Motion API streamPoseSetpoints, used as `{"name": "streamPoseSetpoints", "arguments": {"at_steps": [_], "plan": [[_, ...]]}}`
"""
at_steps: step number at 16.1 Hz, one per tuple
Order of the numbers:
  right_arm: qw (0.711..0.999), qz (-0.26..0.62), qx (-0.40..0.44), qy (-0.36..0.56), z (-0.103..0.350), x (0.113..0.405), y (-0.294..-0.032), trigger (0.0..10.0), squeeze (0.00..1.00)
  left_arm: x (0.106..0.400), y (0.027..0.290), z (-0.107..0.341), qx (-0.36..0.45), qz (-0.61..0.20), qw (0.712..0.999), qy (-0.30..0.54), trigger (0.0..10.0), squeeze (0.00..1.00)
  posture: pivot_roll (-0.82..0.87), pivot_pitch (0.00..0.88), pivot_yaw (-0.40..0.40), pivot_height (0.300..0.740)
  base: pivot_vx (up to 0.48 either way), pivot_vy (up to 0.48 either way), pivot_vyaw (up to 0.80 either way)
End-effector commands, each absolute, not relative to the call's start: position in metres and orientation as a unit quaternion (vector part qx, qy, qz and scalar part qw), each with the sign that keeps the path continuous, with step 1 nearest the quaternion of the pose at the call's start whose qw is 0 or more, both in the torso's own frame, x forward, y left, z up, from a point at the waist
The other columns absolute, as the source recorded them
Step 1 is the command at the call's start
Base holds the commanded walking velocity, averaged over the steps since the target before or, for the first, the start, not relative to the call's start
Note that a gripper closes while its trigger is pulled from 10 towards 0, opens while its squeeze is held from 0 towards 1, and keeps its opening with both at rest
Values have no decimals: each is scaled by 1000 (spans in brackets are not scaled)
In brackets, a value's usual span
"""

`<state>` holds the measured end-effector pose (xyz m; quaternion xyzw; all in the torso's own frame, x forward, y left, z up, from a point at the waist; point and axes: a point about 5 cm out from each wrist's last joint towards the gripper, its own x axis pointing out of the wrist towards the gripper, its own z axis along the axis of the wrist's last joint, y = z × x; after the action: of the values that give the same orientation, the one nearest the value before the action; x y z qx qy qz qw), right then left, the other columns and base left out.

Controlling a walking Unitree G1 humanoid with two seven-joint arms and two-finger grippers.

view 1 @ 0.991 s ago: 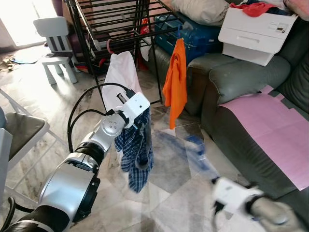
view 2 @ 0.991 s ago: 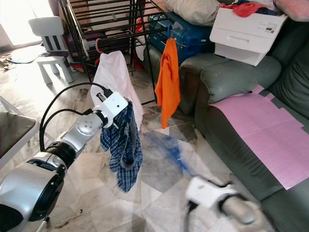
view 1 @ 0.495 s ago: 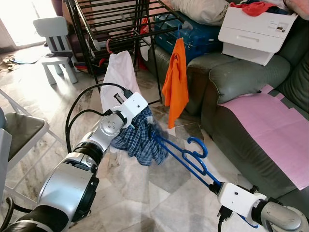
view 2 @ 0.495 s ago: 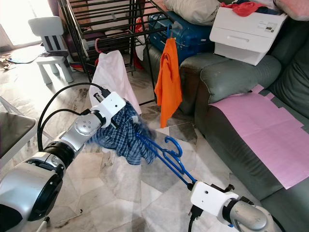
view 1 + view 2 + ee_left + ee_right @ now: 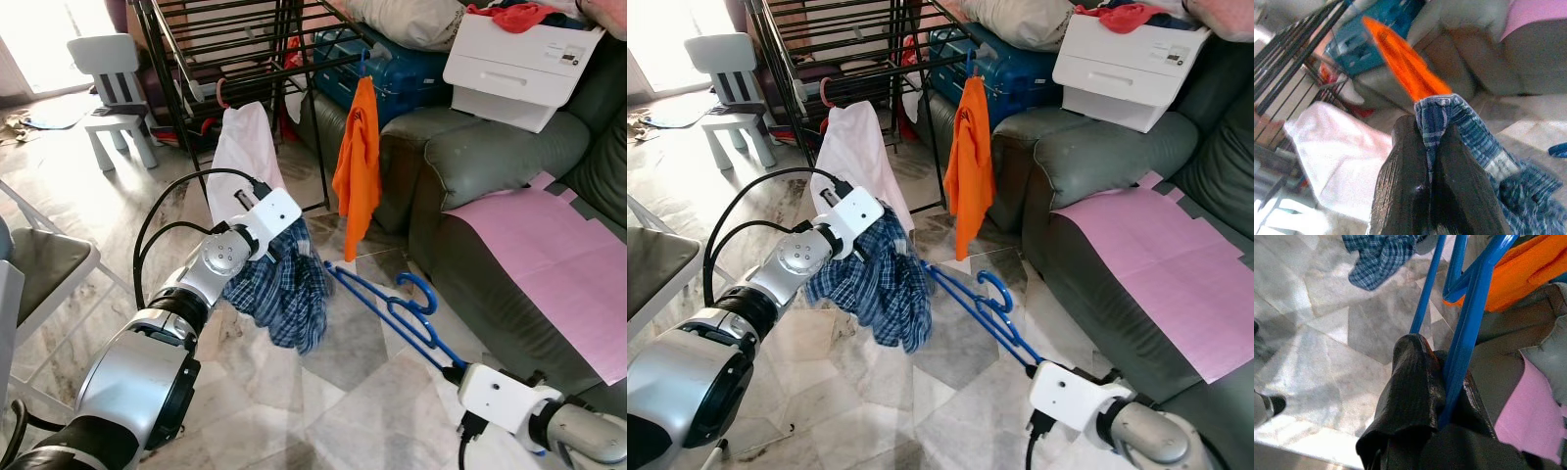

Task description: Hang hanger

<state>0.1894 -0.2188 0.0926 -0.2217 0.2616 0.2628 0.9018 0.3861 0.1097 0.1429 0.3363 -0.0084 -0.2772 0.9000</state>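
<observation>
The left gripper (image 5: pixel 1431 147), arm stretched forward at mid-height over the marble floor (image 5: pixel 362 392), pinches a fold of the blue checked shirt (image 5: pixel 279 294) between fingers (image 5: pixel 1400 161) pressed tight on the cloth. A second ago the shirt hung straight down as a limp bundle; now it has swung right and fanned out, and its right edge meets the tip of the blue hanger (image 5: pixel 392 308). The hanger was only a blur a second ago; half a second ago it pointed into the cloth, and it now sits a little further right with its hook (image 5: pixel 423 286) raised. The garment seems to be being threaded onto the hanger, a step that must finish before anything goes onto the black drying rack (image 5: pixel 235 49) at the far left, where a white garment (image 5: pixel 245 147) and an orange one (image 5: pixel 358 162) already hang. Low at the near right, the right gripper (image 5: pixel 1442 382) reaches up from beside the grey sofa (image 5: pixel 490 166), its fingers (image 5: pixel 1410 377) clamped on the hanger's blue bars (image 5: pixel 1469 323).
</observation>
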Motion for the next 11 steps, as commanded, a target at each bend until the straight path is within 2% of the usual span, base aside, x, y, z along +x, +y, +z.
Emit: {"name": "streamPoseSetpoints", "arguments": {"at_steps": [1,6,11], "plan": [[903,258,-234,250,96,192,-220,10000,0,384,104,148,347,-307,885,-36,10000,0,-52,0,62,740,0,0,0],[903,269,-230,242,96,196,-213,10000,0,380,98,148,355,-338,870,-55,10000,0,-46,0,61,740,0,0,0],[906,271,-210,248,89,197,-212,10000,0,378,85,164,323,-372,864,-105,10000,0,-45,0,62,740,0,0,0]]}}
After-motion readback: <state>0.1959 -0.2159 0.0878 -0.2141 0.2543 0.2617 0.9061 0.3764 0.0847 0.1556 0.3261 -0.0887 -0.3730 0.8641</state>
